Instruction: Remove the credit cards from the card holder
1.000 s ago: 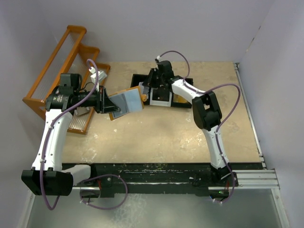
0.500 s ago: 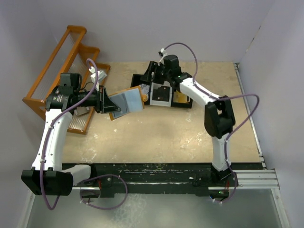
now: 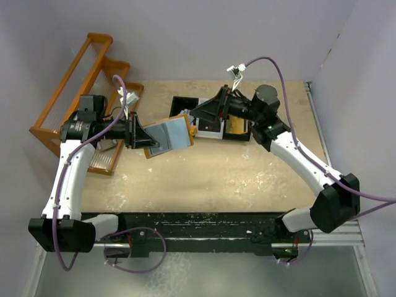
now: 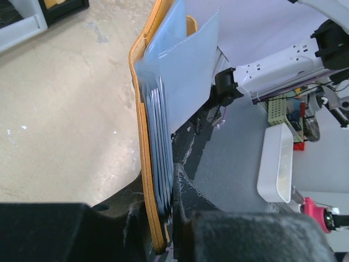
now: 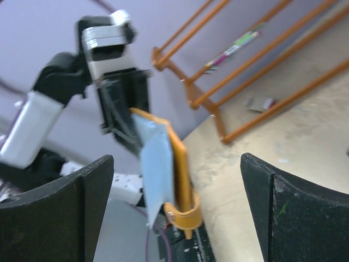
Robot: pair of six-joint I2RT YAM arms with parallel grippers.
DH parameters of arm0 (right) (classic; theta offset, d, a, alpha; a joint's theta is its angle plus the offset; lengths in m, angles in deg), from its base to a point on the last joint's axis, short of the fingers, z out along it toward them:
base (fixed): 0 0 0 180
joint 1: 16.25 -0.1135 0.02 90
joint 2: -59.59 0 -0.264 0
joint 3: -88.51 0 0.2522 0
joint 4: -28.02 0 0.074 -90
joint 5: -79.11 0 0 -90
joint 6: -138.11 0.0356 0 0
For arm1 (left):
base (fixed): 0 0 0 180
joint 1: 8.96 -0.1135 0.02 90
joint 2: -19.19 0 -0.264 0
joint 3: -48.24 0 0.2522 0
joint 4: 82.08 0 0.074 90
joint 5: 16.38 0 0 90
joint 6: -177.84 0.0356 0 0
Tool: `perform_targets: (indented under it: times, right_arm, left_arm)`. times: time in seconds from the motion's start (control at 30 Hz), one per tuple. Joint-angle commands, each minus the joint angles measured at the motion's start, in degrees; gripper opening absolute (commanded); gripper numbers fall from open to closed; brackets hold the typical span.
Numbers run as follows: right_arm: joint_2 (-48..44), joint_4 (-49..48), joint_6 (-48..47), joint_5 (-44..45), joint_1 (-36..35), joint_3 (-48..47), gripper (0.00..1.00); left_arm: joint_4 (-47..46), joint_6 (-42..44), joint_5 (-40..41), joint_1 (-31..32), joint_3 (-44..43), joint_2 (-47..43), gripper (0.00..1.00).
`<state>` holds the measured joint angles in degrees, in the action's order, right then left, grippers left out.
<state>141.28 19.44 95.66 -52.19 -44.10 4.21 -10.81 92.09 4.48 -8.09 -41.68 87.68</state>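
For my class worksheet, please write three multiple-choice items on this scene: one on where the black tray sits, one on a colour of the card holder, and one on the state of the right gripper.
1. Where is the black tray?
A. At the far side of the table, near the middle
B. At the near edge
C. On the floor

2. What colour is the inside of the card holder?
A. Red
B. Pale blue-grey
C. Green

3. The right gripper is:
A. shut on a card
B. shut on the tray
C. open and empty

Answers:
1 A: the top view shows it along the table's far side.
2 B: the opened panels are pale blue-grey inside an orange cover.
3 C: the right wrist view shows its fingers wide apart, holding nothing.
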Motion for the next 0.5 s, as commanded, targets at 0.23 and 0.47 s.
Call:
perform_targets:
  times: [0.23, 0.47]
  right_arm:
    - [-0.82, 7.62, -8.85, 1.07, -9.34, -3.76, 1.0]
    - [-1.13, 7.44, -10.69, 5.21, -11.67, -1.06, 0.9]
  left_arm:
    - [0.98, 2.11, -6.76, -0.07, -2.75, 1.23, 0.05]
    - [0.23, 0.97, -7.06, -0.07, -2.84, 1.54, 0.05]
